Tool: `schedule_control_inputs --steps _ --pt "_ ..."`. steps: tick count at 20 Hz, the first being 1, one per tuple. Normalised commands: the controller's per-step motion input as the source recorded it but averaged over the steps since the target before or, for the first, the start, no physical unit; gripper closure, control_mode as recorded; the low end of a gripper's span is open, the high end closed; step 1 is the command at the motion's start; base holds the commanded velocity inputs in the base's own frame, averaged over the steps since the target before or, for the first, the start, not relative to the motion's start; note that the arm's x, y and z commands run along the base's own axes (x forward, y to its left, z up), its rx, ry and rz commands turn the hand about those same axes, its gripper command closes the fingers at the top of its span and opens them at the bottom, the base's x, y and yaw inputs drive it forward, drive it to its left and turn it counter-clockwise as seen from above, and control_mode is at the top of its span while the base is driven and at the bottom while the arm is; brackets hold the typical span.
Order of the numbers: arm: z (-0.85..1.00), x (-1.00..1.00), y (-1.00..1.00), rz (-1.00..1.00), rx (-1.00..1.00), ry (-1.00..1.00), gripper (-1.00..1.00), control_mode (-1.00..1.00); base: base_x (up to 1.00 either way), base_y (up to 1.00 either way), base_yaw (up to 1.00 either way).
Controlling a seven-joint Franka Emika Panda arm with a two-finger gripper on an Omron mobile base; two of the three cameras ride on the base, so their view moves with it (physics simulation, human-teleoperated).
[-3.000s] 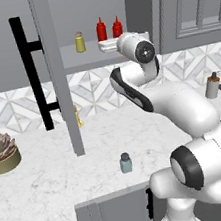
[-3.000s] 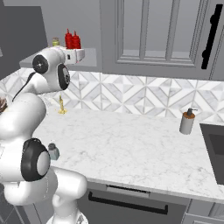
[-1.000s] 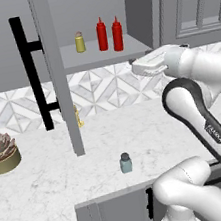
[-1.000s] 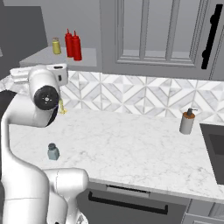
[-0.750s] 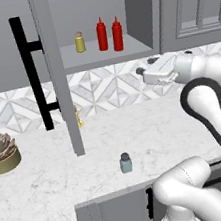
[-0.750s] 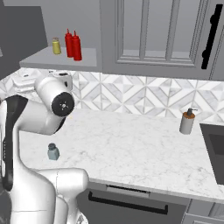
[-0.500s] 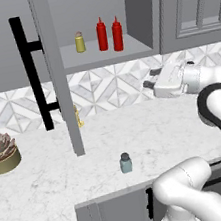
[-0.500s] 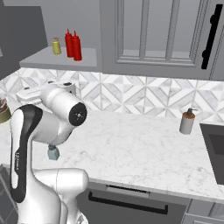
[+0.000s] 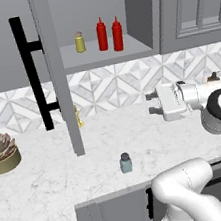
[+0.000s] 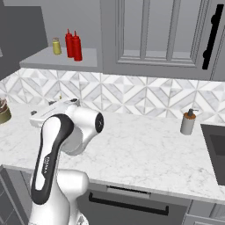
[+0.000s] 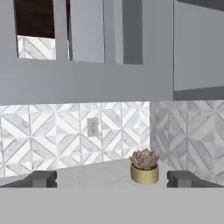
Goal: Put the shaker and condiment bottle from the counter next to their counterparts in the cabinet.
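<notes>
Both red squeeze bottles (image 9: 116, 33) stand on the cabinet shelf (image 9: 109, 57); the blue-grey shaker (image 9: 125, 163) waits on the bench (image 9: 53, 182); the tool (image 9: 152, 103) hovers spread, empty.

The pincer (image 9: 153, 103) hangs wide apart above bare bench (image 9: 131, 132), nothing between its fingers. Below and toward the open door (image 9: 56, 75) stands the shaker (image 9: 125, 163), with free room around it. Far ahead sits a potted plant (image 11: 144, 166); the way there looks unobstructed.
</notes>
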Motion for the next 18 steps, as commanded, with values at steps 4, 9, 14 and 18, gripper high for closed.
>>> schedule_control_inputs --steps 4,9,14,18 --pt "-0.56 -0.14 -0.16 0.23 -0.03 0.00 -1.00 -1.00 0.00 0.00 0.00" --pt "-0.55 -0.03 0.04 0.11 -0.05 0.05 -1.00 -1.00 0.00 0.00 0.00" --pt "-0.69 -0.01 0.00 0.13 -0.08 0.00 -1.00 -1.00 0.00 0.00 0.00" --pt "-0.62 -0.03 0.00 0.07 -0.04 0.00 -1.00 -1.00 0.00 0.00 0.00"
